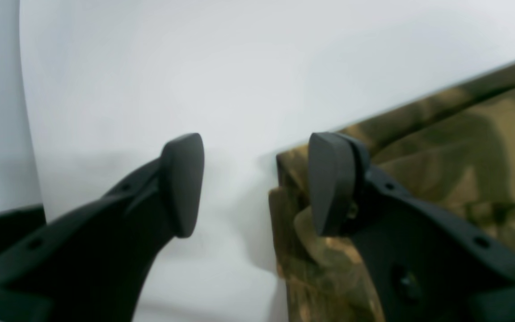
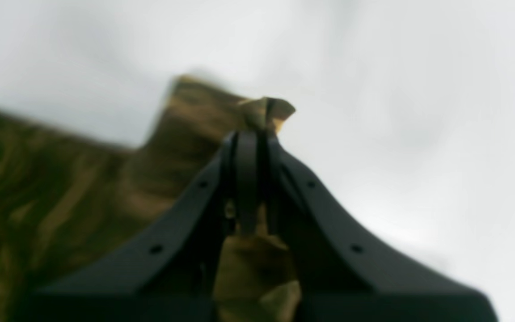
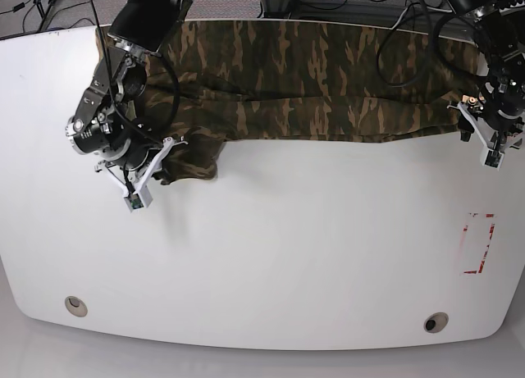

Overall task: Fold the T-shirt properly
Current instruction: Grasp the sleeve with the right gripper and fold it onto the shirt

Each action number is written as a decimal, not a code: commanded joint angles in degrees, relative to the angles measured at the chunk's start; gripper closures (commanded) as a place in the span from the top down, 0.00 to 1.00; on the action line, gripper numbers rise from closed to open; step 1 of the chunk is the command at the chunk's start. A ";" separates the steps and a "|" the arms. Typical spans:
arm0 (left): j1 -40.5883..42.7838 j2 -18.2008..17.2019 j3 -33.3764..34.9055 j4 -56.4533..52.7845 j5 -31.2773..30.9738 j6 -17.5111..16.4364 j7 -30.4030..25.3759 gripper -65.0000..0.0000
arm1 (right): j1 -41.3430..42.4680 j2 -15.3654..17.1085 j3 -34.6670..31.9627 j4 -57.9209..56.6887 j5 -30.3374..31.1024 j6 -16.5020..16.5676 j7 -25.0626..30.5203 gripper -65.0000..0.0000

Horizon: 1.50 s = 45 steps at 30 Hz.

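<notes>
Two corners to grab: my right gripper [image 2: 251, 147] pinches the T-shirt [image 3: 312, 83], left gripper [image 1: 255, 183] wide (corner beside one finger); next, close left.

T-shirt [image 3: 312, 83]: far edge partly hidden by cables, corner at table's [image 3: 271, 255] right edge hidden under left gripper [image 3: 484, 128]; right-wrist view blurred.
</notes>
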 commanded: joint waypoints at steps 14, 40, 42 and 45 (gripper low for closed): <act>-0.41 -0.90 -0.29 -2.27 -0.40 0.12 -0.98 0.52 | -13.52 4.31 -11.12 4.61 25.88 0.06 -5.41 0.00; -0.32 -0.90 -0.37 -1.83 -0.40 0.12 -0.98 0.52 | -19.85 17.15 -30.73 4.70 35.81 0.06 -3.35 0.22; -0.32 -0.90 -0.37 -1.83 -0.40 0.12 -0.98 0.52 | -20.55 18.21 -31.25 4.87 35.81 0.06 -3.35 0.34; -0.32 -0.99 -0.37 -1.75 -0.40 0.12 -0.98 0.52 | -22.22 20.84 -31.52 7.07 35.81 0.06 -3.35 0.58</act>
